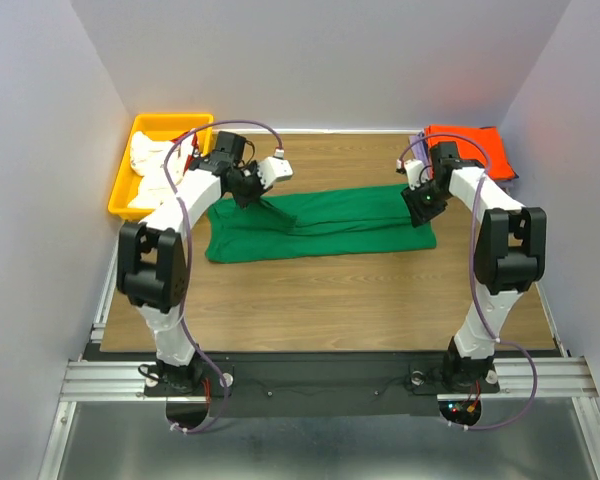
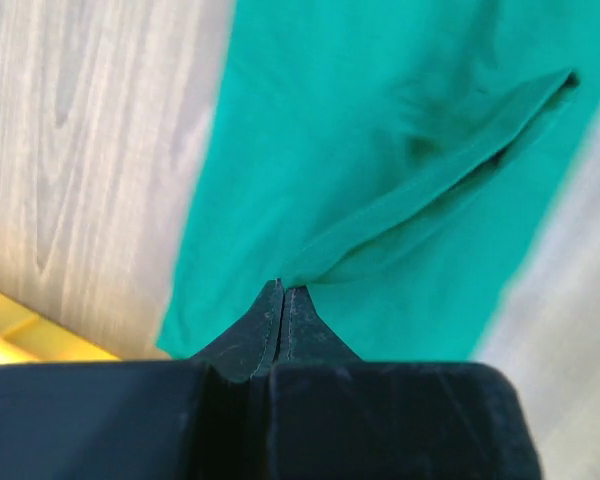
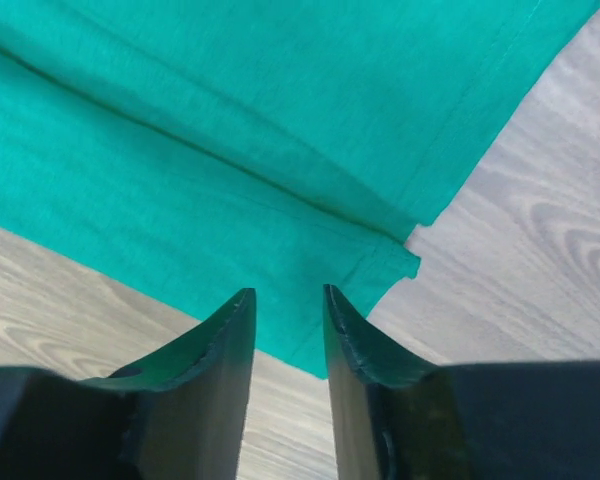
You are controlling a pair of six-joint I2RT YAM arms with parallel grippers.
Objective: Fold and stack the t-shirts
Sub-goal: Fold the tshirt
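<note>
A bright green t-shirt (image 1: 320, 225) lies folded into a long band across the middle of the wooden table. My left gripper (image 1: 252, 192) is at its back left edge. In the left wrist view the left gripper (image 2: 283, 286) is shut on a raised fold of the green t-shirt (image 2: 380, 150), which rises in a ridge toward the tips. My right gripper (image 1: 423, 205) hovers over the band's right end. In the right wrist view the right gripper (image 3: 288, 295) stands open above a corner of the green t-shirt (image 3: 230, 150), nothing between its fingers.
An orange t-shirt (image 1: 468, 145) lies folded at the back right corner, with a pale lavender edge (image 1: 507, 181) showing under it. A yellow bin (image 1: 170, 120) at the back left holds white t-shirts (image 1: 152, 165). Grey walls close in three sides.
</note>
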